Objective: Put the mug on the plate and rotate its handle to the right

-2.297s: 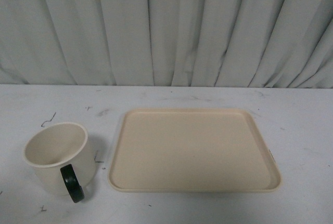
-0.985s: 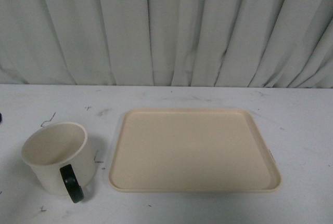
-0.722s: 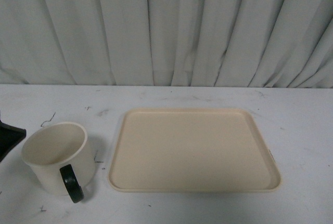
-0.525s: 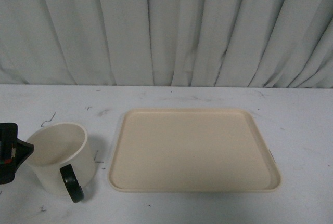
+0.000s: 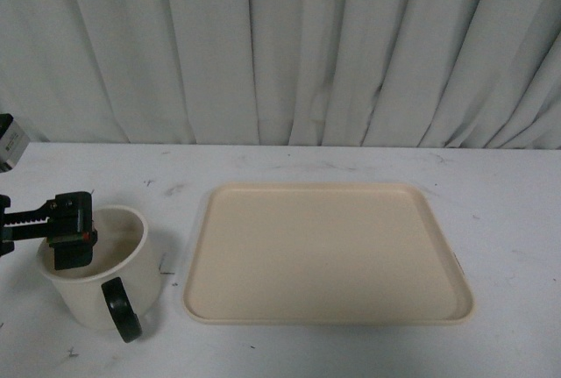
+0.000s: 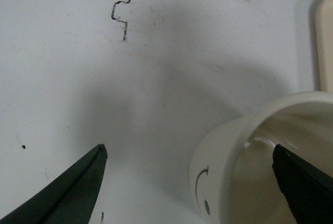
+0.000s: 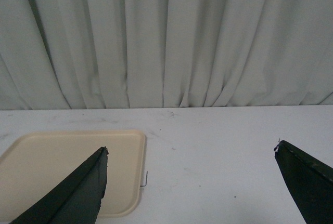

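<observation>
Nearest in the front view: the handle (image 5: 121, 310) points toward the camera, angled slightly right. The mug (image 5: 105, 277) stands upright on the white table (image 5: 508, 220), left of the plate (image 5: 324, 308) and just beside it, not on it. A narrow strip of table separates them.

The left gripper (image 6: 188, 151) is spread wide and straddles the mug's left wall. One finger (image 6: 304, 187) is inside the mouth and the other finger (image 6: 67, 193) is outside, over the table. Contact with the wall: cannot tell. Nothing is clamped. Part of the black smiley face (image 6: 200, 193) shows on the outer wall between the fingers.

The right gripper (image 7: 190, 150) is also wide apart and holds nothing. It is over the table to the right of the plate, well apart from the mug.

Farther back: a black scribble mark (image 5: 83, 201), a grey smudge (image 5: 173, 189), then a pale pleated curtain (image 5: 280, 45).
</observation>
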